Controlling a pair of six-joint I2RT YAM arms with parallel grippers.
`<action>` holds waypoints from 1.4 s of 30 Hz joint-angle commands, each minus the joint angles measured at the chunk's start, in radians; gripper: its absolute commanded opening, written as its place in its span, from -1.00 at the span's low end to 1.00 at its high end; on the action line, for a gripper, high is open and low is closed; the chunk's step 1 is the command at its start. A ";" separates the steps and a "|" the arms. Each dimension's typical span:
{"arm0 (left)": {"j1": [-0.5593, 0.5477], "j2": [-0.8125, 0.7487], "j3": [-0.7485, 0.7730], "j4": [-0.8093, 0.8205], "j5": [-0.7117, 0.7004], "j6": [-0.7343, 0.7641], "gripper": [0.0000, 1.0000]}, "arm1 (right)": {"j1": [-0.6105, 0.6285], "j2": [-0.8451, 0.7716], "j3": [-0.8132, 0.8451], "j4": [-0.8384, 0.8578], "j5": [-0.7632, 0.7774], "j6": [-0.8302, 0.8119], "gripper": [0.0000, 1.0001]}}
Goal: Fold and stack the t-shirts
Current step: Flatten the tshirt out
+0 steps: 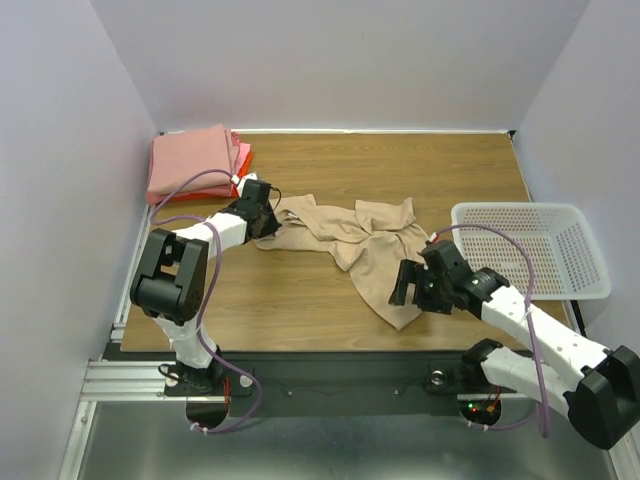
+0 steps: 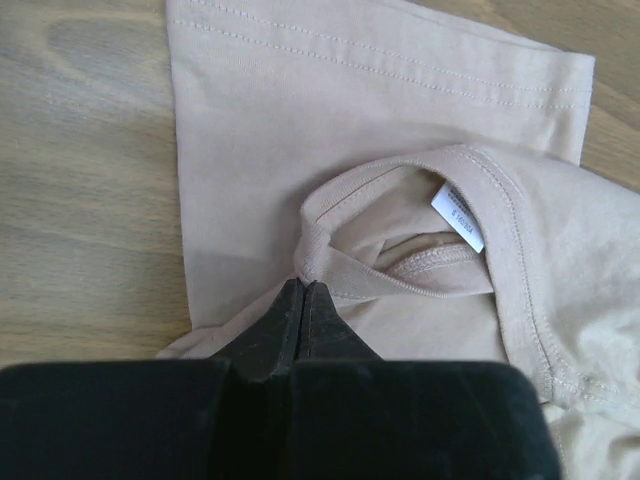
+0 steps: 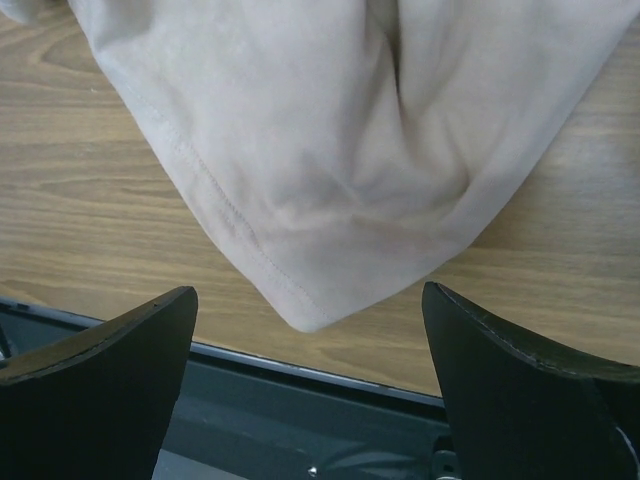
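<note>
A crumpled tan t-shirt [image 1: 350, 240] lies spread across the middle of the table. My left gripper [image 1: 268, 222] sits at its left end. In the left wrist view the left gripper [image 2: 303, 287] is shut, its tips pinched on the ribbed collar [image 2: 400, 275] of the tan t-shirt [image 2: 300, 120], near the white label [image 2: 458, 215]. My right gripper [image 1: 410, 285] stands open at the shirt's near corner. In the right wrist view that hemmed corner [image 3: 310, 310] lies between the wide-apart fingers [image 3: 120, 350], untouched. Folded salmon-pink and orange-red t-shirts [image 1: 195, 160] are stacked at the back left.
A white mesh basket [image 1: 535, 245] stands at the right edge of the table. The table's near edge and a metal rail [image 3: 330, 400] run just below the right gripper. Walls close in the left, back and right sides.
</note>
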 commanded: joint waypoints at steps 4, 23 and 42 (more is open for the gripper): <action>-0.010 -0.123 -0.033 0.004 -0.025 0.023 -1.00 | 0.140 0.030 0.012 -0.061 0.127 0.139 1.00; -0.039 -0.666 -0.298 -0.057 -0.137 -0.057 -1.00 | 0.298 0.328 -0.003 0.067 0.398 0.288 -0.11; -0.038 -0.809 0.364 -0.390 -0.552 -0.041 -1.00 | 0.294 0.142 0.843 -0.027 1.023 -0.086 -0.99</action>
